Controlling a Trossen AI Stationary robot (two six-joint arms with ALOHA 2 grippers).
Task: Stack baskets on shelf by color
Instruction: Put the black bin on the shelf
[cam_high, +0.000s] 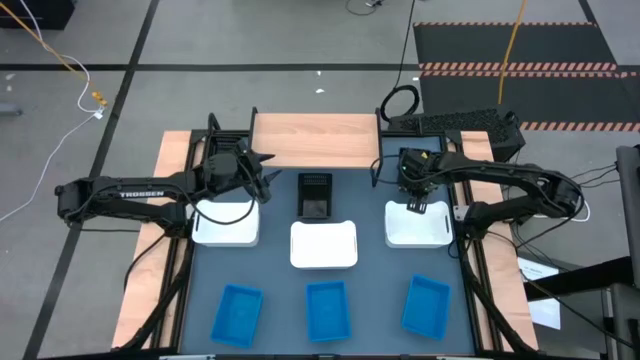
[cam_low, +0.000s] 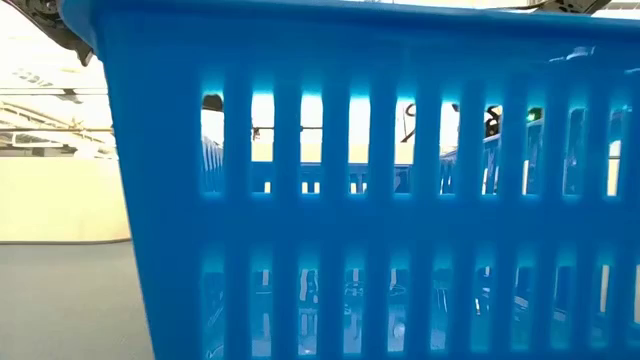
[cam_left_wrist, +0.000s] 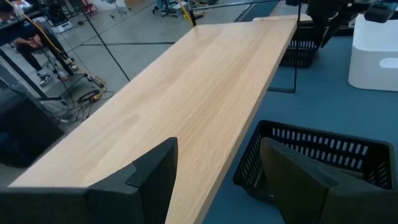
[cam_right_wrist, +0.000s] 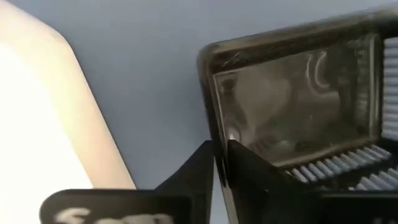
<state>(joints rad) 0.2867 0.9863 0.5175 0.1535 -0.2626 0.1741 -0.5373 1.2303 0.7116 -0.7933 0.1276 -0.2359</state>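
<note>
The light-wood shelf (cam_high: 315, 140) stands at the table's far edge. Three white baskets (cam_high: 323, 245) sit in a middle row and three blue baskets (cam_high: 328, 310) in the near row. One black slotted basket (cam_high: 315, 195) stands just in front of the shelf's middle. My left gripper (cam_left_wrist: 217, 149) is open at the shelf's left end, above its near edge, holding nothing. My right gripper (cam_right_wrist: 219, 149) is shut on a second black basket (cam_right_wrist: 298, 99), beside the right white basket (cam_high: 418, 225). A third black basket does not show. My right gripper pinches the black basket by a short wall's rim (cam_right_wrist: 219, 134), one finger inside the basket and one outside. The fingers come from above, pointing down. In the left wrist view this basket (cam_left_wrist: 305, 53) is by the shelf's right end; whether it is lifted cannot be told.
A blue basket (cam_low: 380, 200) stands right before the low camera and fills its view. The shelf top (cam_left_wrist: 186, 93) is bare wood along its length. Cables and a keyboard (cam_high: 455, 125) lie beyond the table's far right corner.
</note>
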